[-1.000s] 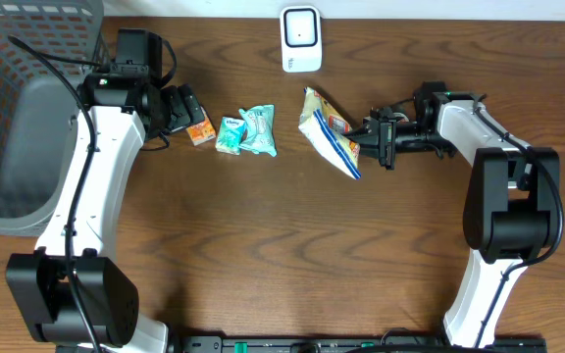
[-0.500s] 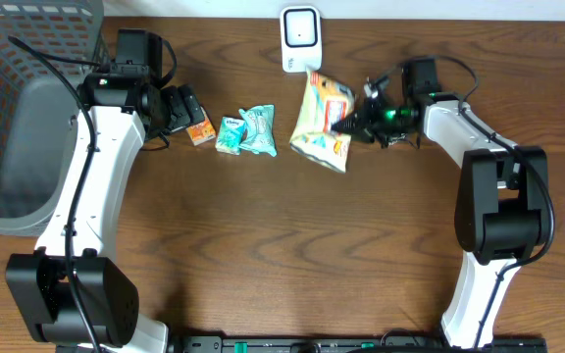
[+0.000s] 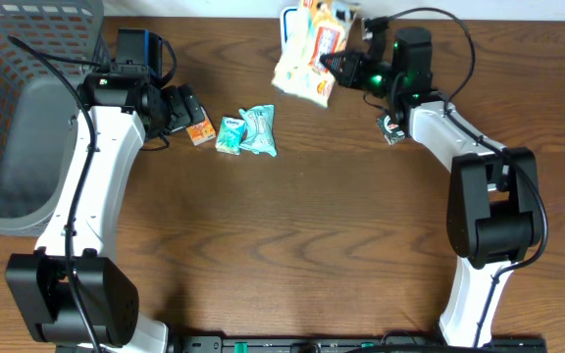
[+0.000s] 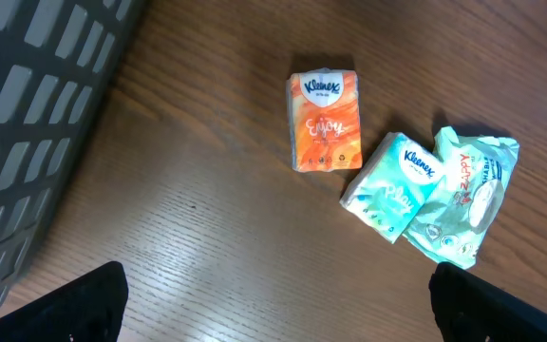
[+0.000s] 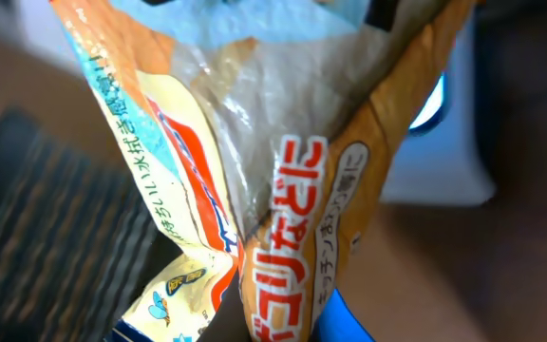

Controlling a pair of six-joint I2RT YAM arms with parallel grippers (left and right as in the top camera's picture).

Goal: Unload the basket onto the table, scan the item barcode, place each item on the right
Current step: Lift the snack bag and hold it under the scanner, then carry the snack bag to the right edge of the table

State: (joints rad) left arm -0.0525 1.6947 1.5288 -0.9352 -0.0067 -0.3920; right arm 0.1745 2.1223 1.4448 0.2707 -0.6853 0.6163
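A crinkled bag of cleaning wipes, orange, white and blue with red print, hangs above the table's back edge. My right gripper [image 3: 337, 66] is shut on its right side. The bag covers most of the white scanner [image 3: 287, 22]. In the right wrist view the bag [image 5: 283, 190] fills the frame, and the scanner [image 5: 449, 152] shows just behind it with a blue glow. My left gripper [image 3: 179, 110] hovers open and empty over the left of the table, its fingertips [image 4: 74, 309] at the bottom corners of the left wrist view.
An orange tissue pack [image 4: 325, 121], a teal tissue pack [image 4: 390, 185] and a pale green wipes pack [image 4: 463, 195] lie close together beside the left gripper. A grey mesh basket [image 3: 27, 108] stands at the far left.
The right arm has lifted the bag of cleaning wipes from the table's middle and carried it back and left, in front of the scanner. The left arm has not moved.
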